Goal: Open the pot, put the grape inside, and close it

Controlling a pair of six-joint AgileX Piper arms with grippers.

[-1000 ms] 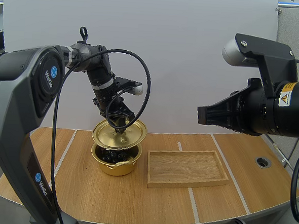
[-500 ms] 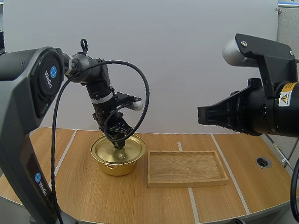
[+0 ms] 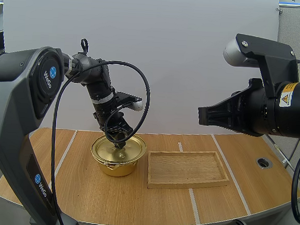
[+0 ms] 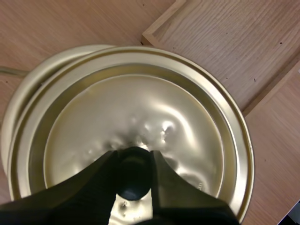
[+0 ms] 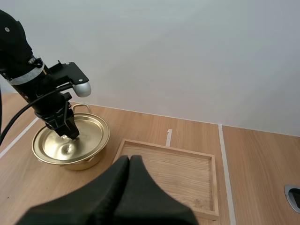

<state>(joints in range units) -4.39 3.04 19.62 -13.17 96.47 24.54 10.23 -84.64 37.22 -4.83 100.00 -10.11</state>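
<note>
Tray flanks pot; bare table in front.

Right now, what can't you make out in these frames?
1) What is inside the pot: in every view the lid covers it.
2) Most of the knob on the lid: in the left wrist view the left gripper is pinched around it.
3) Near corner of the wooden tray: in the right wrist view it sits behind the shut right gripper.

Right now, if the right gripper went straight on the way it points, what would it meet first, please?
Probably the white backdrop: the right gripper, shut, aims about level toward it, though depth is hard to judge.
</note>
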